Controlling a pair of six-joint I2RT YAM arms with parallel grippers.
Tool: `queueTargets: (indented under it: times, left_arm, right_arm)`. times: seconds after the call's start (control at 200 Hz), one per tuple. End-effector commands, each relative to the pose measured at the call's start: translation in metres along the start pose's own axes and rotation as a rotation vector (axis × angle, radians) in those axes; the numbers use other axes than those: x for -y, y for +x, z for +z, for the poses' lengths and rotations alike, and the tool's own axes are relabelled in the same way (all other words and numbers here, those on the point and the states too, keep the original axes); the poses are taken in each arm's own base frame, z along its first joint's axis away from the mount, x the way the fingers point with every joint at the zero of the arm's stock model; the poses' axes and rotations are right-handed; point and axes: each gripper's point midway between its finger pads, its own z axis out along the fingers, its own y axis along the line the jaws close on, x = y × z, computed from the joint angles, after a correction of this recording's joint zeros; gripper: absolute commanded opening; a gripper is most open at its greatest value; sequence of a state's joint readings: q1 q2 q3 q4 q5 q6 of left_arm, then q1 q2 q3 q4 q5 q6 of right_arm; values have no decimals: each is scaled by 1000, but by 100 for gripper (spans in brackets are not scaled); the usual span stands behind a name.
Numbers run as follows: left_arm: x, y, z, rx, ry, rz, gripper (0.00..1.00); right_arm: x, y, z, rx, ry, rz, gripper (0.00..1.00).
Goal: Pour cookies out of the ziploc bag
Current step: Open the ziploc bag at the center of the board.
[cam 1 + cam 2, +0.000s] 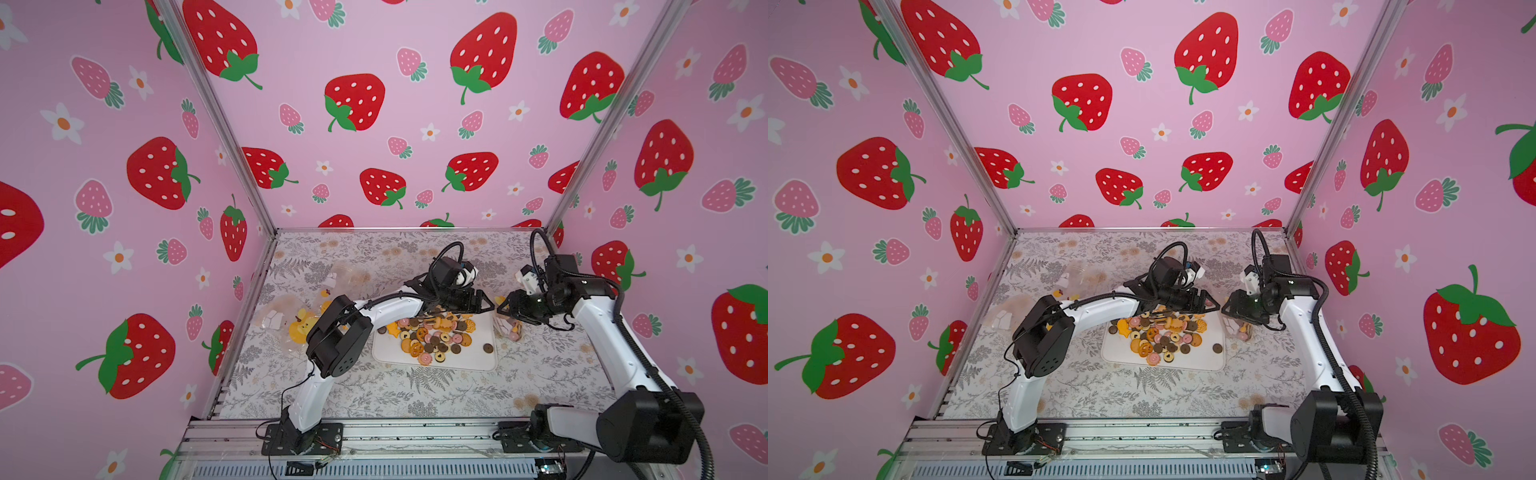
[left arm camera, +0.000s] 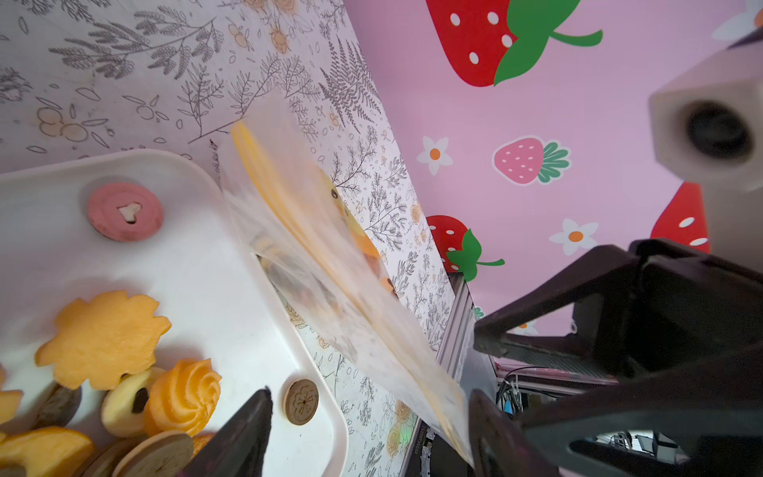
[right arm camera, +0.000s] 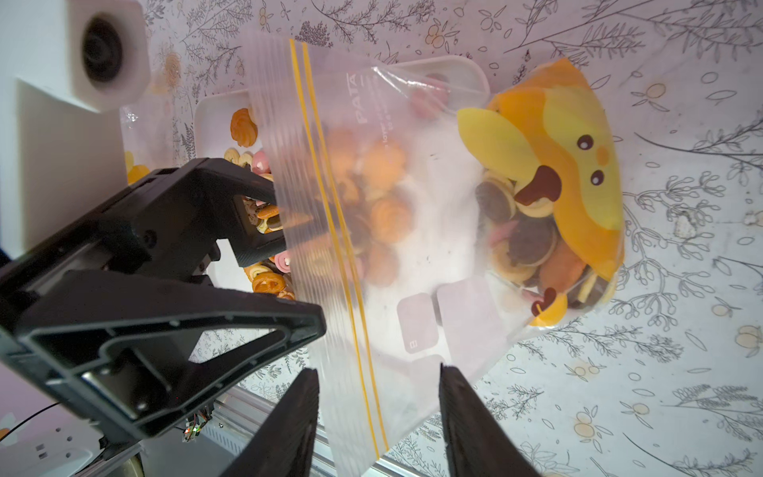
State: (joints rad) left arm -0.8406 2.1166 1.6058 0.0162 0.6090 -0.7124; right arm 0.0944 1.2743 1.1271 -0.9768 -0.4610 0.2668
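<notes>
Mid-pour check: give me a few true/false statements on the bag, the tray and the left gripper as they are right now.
1. The ziploc bag is emptied out. False: cookies sit bunched in its bottom.
2. The white tray holds a pile of cookies. True.
3. One dark cookie lies apart from the pile, by the tray's rim. True.
4. The left gripper is shut. False: its jaws stand wide apart.
5. The bag's bottom is on the tray. False: it is past the tray's edge, over the tablecloth.
</notes>
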Motion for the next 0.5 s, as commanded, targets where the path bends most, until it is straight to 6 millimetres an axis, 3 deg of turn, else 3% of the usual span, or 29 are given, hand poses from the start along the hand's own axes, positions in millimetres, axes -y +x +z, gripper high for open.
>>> queueTargets:
  times: [0.0,0.37,0.495]
  left_arm:
    - [1,-7,2,7,-9,-2,76]
    - [-8,-5,5,0,-24,-17,76]
    - [-6,-12,-6,36,-33,-7,80]
  right_arm:
    - [-2,3,6,-17,-5,-22,50]
    - [-4,4,17,-44,10,-39,48]
    - [-7,6,15,-40,6,-49,49]
